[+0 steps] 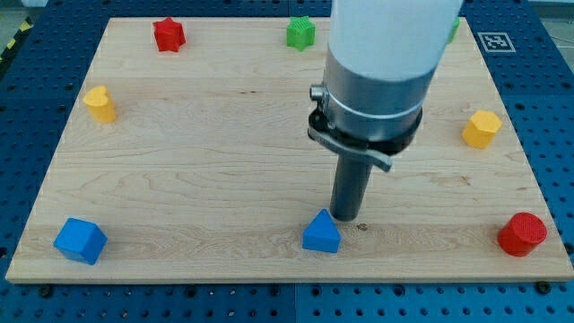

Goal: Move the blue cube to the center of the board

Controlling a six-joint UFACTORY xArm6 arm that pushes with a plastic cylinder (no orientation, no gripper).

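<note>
My tip [346, 218], a bare rod with no fingers to open or close, rested beside the small blue triangular block [321, 232], while the blue plastic cube [80, 240] sat untouched at the wooden board's [224, 152] bottom-left corner, well apart, so the push was not yet set up

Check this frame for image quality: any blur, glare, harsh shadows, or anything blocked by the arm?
Camera view: sharp and evenly lit, no glare on the pale wooden board; shadows soft, short beneath blocks like the blue cube. The arm hides the top edge, leaving a green sliver. My tip sits just up-right of the blue triangular block.
</note>
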